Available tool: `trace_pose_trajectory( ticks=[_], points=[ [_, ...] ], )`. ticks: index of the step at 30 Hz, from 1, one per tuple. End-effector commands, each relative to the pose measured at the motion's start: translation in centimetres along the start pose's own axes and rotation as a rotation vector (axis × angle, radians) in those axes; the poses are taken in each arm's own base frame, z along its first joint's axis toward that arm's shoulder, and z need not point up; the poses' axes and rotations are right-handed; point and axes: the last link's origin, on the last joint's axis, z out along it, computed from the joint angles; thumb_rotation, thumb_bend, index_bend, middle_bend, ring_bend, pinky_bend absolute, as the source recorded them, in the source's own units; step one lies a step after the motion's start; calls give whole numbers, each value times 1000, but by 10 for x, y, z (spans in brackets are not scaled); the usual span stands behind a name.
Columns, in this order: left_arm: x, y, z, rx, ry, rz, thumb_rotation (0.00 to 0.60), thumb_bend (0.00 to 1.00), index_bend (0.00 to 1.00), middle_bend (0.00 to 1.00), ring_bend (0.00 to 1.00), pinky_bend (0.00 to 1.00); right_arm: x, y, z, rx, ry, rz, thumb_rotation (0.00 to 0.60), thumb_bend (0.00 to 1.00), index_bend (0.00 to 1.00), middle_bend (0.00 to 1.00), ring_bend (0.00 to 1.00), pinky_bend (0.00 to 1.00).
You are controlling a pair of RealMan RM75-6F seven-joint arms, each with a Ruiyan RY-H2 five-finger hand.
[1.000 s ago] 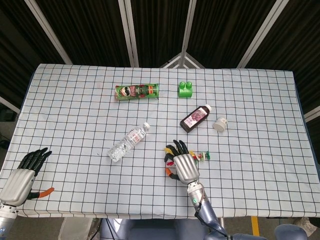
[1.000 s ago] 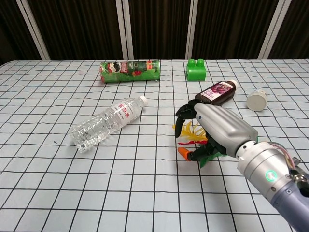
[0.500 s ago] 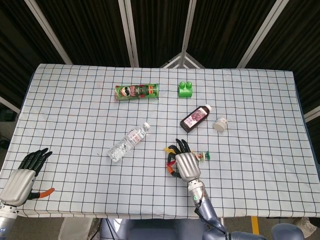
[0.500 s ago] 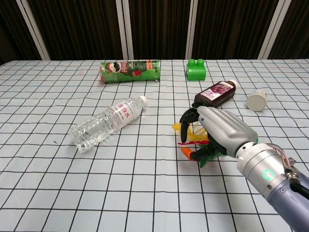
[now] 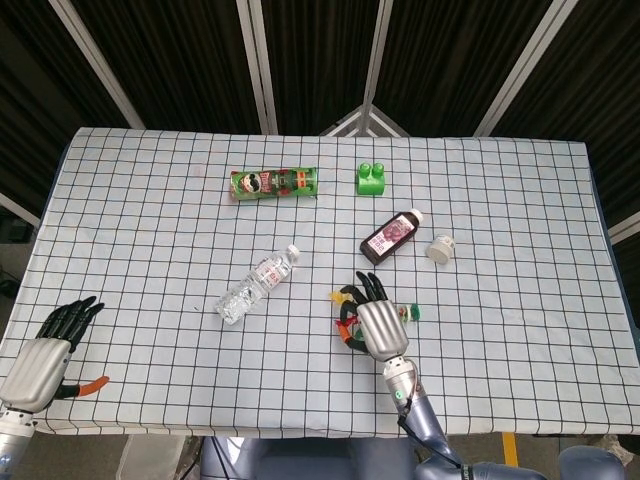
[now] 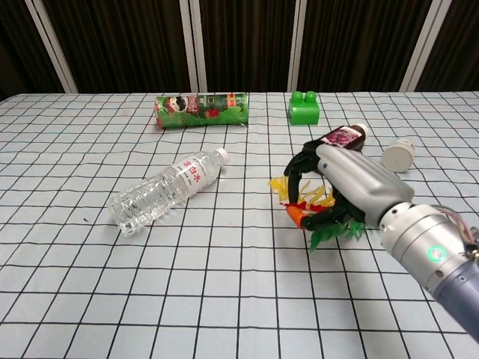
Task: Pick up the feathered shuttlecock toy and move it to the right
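1. Near the desk (image 5: pixel 520 200) centre, our right robot hand (image 6: pixel 352 183) gripped the shuttlecock (image 6: pixel 322 202), now lifted and carried slightly rightward.
2. We judged the move underway.
3. Our left robot hand (image 5: pixel 45 355) lay open, empty.

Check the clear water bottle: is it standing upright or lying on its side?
Lying on its side. The water bottle rests flat on the checked tablecloth, its white cap pointing toward the table's far side; the head view agrees.
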Motion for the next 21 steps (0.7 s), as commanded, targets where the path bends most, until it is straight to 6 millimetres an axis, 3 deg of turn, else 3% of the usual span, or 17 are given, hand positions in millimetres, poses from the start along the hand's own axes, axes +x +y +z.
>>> trace_pose_trajectory(
  ticks=[1,10,21],
  points=[
    [0,0,0,1,1,1,600,0,0,0,0,0,38,6,2,-7,75,-21,600,559,633,290,0,0],
    [-1,1,-1,4,-1,11,600,0,0,0,0,0,112,46,-4,-145,205,-57,600,560,633,290,0,0],
    [-3,1,-2,10,1,22,600,0,0,0,0,0,133,92,-28,-297,210,-71,600,559,610,290,0,0]
  ],
)
